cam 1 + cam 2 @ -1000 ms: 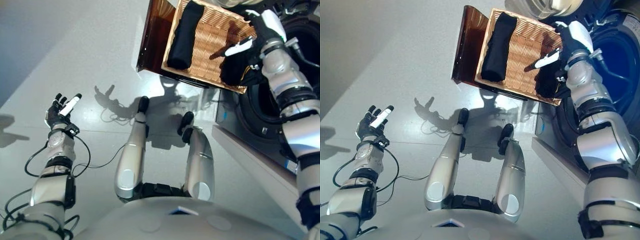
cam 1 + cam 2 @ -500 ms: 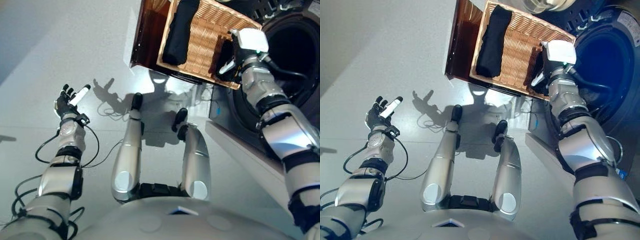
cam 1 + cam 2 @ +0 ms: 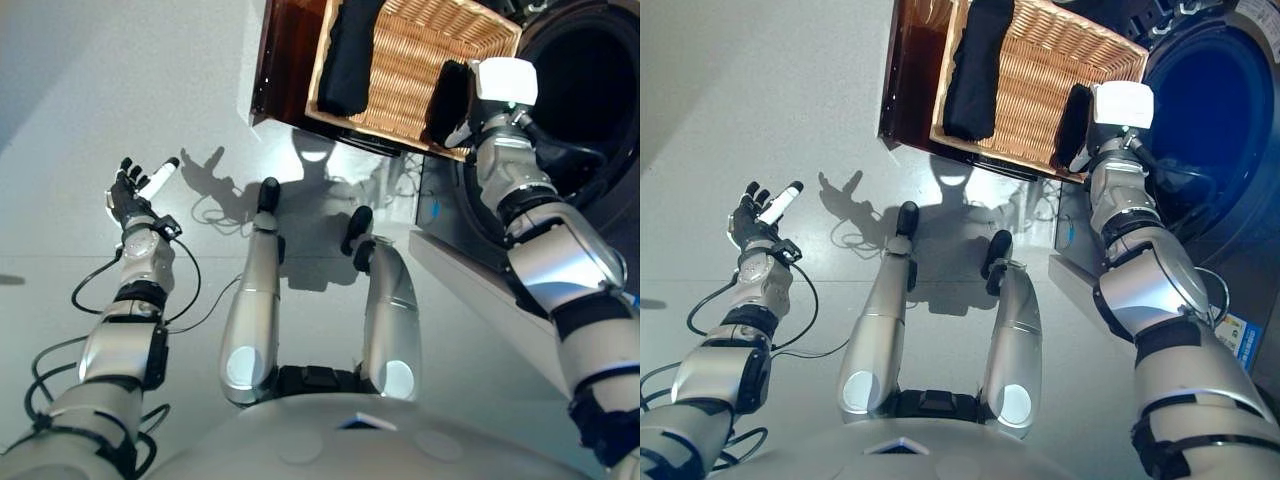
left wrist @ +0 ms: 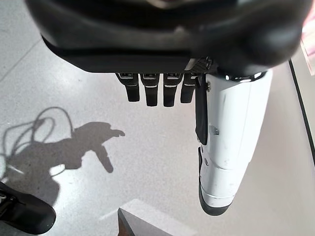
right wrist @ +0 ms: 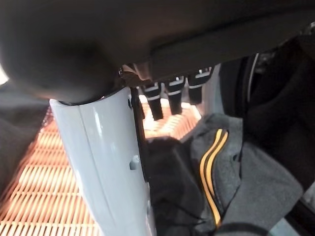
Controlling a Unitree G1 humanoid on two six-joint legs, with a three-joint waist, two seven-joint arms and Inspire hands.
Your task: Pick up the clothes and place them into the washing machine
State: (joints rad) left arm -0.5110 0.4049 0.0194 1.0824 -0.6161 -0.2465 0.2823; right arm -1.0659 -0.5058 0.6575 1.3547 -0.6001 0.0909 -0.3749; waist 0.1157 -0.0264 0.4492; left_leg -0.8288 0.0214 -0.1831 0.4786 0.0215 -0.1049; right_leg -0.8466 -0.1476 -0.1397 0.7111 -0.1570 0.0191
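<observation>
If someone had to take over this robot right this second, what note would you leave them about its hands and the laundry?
Left hand: open, empty, held out over the floor, idle.
Right hand: fingers straight, reaching down onto the dark garment with a yellow stripe at the washer end of the wicker basket; no grasp yet.
A second dark garment lies folded at the basket's other end.
Washing machine: door open, drum looks dark; I see no clothes inside.
Done: nothing loaded.
Left: grasp the striped garment, move it into the drum, then the other one.
</observation>
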